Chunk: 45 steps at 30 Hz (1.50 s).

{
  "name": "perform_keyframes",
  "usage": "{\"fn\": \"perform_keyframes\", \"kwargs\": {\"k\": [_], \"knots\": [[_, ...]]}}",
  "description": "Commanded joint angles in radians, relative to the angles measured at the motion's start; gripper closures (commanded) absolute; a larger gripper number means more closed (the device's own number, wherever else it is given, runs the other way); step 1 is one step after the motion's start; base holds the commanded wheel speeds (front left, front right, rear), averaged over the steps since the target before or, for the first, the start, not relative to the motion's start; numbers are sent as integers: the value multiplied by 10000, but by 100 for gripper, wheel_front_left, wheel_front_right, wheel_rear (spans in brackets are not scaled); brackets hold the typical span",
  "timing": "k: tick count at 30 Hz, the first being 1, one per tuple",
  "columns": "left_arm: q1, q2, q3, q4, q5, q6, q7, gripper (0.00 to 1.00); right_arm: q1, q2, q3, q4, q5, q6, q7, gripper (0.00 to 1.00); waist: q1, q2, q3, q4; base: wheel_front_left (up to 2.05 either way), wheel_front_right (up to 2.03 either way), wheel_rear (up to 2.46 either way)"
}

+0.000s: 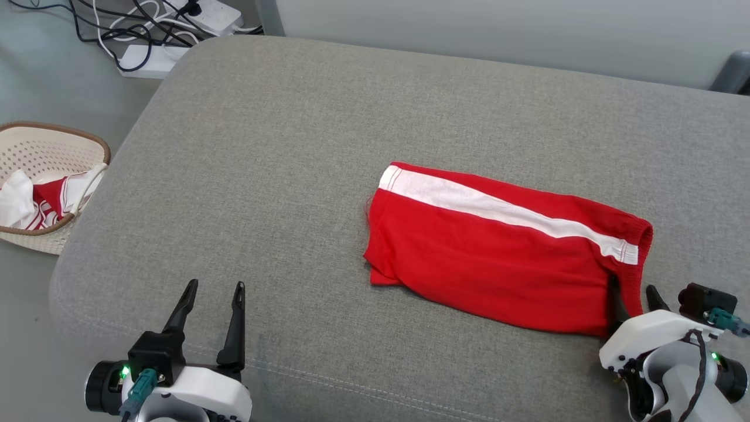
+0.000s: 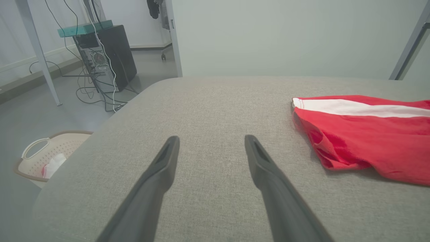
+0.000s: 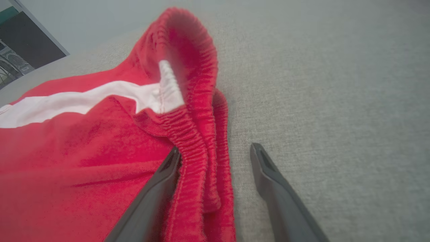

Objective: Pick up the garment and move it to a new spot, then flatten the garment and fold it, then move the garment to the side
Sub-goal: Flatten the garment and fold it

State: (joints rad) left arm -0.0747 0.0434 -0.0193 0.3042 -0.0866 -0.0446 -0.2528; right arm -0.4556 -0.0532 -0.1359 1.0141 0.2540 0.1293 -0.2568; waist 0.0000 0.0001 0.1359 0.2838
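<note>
One white stripe point(image 1: 498, 209) runs along the folded red garment point(image 1: 498, 269).

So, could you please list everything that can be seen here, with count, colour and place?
garment: one, red with a white stripe, folded, right of the cushion's middle
cushion: one, grey, under the garment
basket: one, beige with a brown rim, on the floor at the left
cloth: red and white, count unclear, inside the basket
power strips: two, white, on the floor at the far left
cables: several, black and white, around the power strips
computer tower: one, black, on the floor beyond the cushion
left gripper: one, dark fingers, open over bare cushion
right gripper: one, dark fingers, open, astride the garment's waistband
</note>
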Motion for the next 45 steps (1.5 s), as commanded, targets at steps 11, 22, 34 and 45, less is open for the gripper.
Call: {"fn": "perform_keyframes", "kwargs": {"k": [11,22,34,45], "knots": [[-566,77,311,-140,104,-121,-90,0,-610,29,2495,479,2635,14,294,70,0,-1,316,290,0,0,0],[-450,71,285,-200,-136,-52,-90,0,-493,-1169,2855,-521,4059,14,11,100,0,-1,76,-331,0,0,0],[-388,69,-88,-204,-478,141,-90,0,-176,-2160,4383,-3456,5980,14,1886,100,0,-1,-104,-683,0,0,0],[-464,69,-877,-408,-923,288,-90,0,-838,-1237,5323,-4210,6210,14,3414,100,0,-1,-59,369,0,0,0]]}}
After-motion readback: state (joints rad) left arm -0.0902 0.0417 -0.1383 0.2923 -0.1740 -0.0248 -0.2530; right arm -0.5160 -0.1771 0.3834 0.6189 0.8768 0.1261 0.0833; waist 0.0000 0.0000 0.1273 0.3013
